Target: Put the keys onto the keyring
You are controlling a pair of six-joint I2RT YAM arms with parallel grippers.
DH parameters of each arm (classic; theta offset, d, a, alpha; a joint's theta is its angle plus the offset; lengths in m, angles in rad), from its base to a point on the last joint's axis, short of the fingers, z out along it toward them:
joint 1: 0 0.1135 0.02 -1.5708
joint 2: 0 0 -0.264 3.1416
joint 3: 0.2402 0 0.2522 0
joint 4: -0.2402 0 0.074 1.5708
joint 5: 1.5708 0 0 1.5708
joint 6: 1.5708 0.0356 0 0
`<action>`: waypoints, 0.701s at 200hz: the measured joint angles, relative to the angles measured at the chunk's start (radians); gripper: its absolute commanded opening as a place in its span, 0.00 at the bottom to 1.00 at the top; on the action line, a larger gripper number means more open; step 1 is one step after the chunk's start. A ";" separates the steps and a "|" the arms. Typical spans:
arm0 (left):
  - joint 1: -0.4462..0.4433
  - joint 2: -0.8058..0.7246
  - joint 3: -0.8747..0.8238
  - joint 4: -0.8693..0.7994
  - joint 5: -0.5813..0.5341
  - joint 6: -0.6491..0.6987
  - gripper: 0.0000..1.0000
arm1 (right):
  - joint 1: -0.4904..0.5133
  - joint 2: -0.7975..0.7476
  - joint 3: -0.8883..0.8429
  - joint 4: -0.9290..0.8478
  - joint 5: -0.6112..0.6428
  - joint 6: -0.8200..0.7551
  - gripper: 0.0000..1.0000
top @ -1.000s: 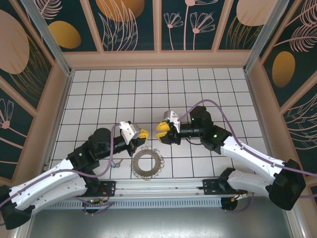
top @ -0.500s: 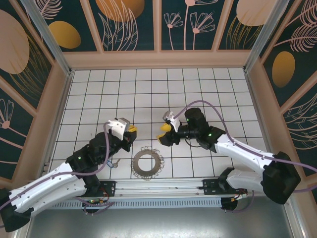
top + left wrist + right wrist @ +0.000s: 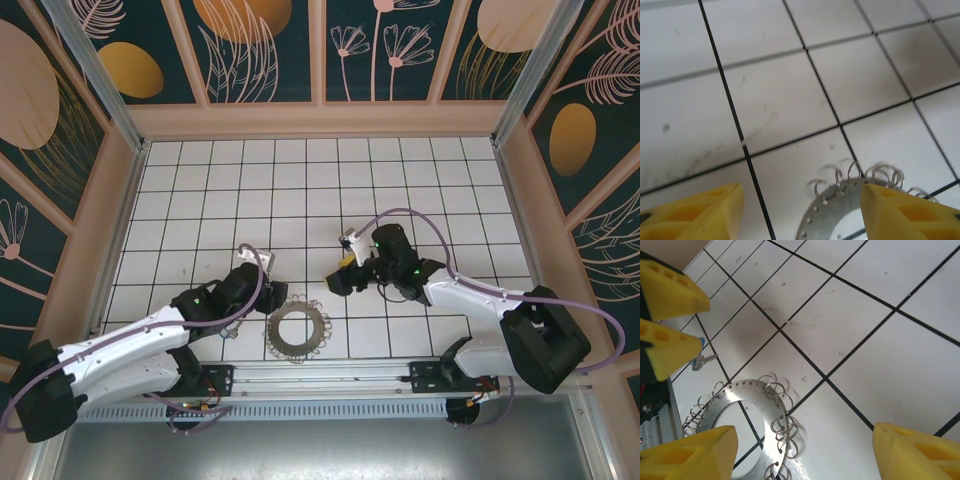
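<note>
On the tiled floor near the arms' bases, both grippers low over one spot. Left gripper [image 3: 802,210]: jaws wide apart, nothing between them, just tile and the keyring's rim below. Right gripper [image 3: 800,450]: jaws also spread wide, empty, angled down at the keyring from the other side. In the right wrist view the left gripper's yellow fingers [image 3: 667,347] sit at the upper left, also apart.

Keyring [image 3: 275,331]: flat on the floor between the two grippers, closer to the near edge, neither gripper touching it. The wire loops [image 3: 782,425] around its rim look empty where they can be seen; part of the rim is cut off in the wrist views, so that can't be confirmed for all.

Key [image 3: 704,360]: tiny, silvery blade, with a bit of blue head showing just beside the left gripper's lower finger. It lies loose on the tile just beside the keyring's rim, not touching it and not on any loop. One key seen; can't tell if there are more.

Progress, as a judgement: nothing threaded. Key not grasped, keyring not held. Left to do: pick up the key, steady or lift the keyring, work the key's hole onto a loop. Looks like early approach, basically zero done.

Floor [image 3: 300,180] beyond is plain white tiles.
</note>
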 measured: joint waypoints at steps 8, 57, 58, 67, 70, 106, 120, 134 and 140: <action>0.000 0.024 0.000 -0.010 0.013 -0.024 0.63 | 0.000 0.000 -0.011 0.013 0.000 0.007 0.72; 0.000 0.068 -0.011 -0.064 0.091 -0.173 0.37 | -0.018 0.000 -0.052 0.089 -0.021 0.030 0.74; 0.000 0.068 -0.011 -0.065 0.091 -0.172 0.37 | -0.019 0.000 -0.053 0.091 -0.022 0.030 0.74; 0.000 0.064 -0.012 -0.078 0.101 -0.194 0.34 | -0.026 0.000 -0.060 0.104 -0.026 0.030 0.74; 0.000 0.063 -0.012 -0.082 0.105 -0.205 0.34 | -0.030 0.000 -0.062 0.109 -0.028 0.030 0.74; -0.022 0.049 -0.017 -0.136 0.131 -0.283 0.39 | -0.069 0.000 -0.091 0.174 -0.069 0.048 0.74; -0.031 0.045 -0.025 -0.146 0.140 -0.310 0.42 | -0.083 0.000 -0.103 0.202 -0.084 0.053 0.75; -0.035 0.043 -0.034 -0.151 0.151 -0.331 0.44 | -0.098 0.000 -0.117 0.229 -0.102 0.060 0.75; -0.035 0.043 -0.038 -0.151 0.156 -0.338 0.45 | -0.103 0.000 -0.124 0.238 -0.108 0.065 0.75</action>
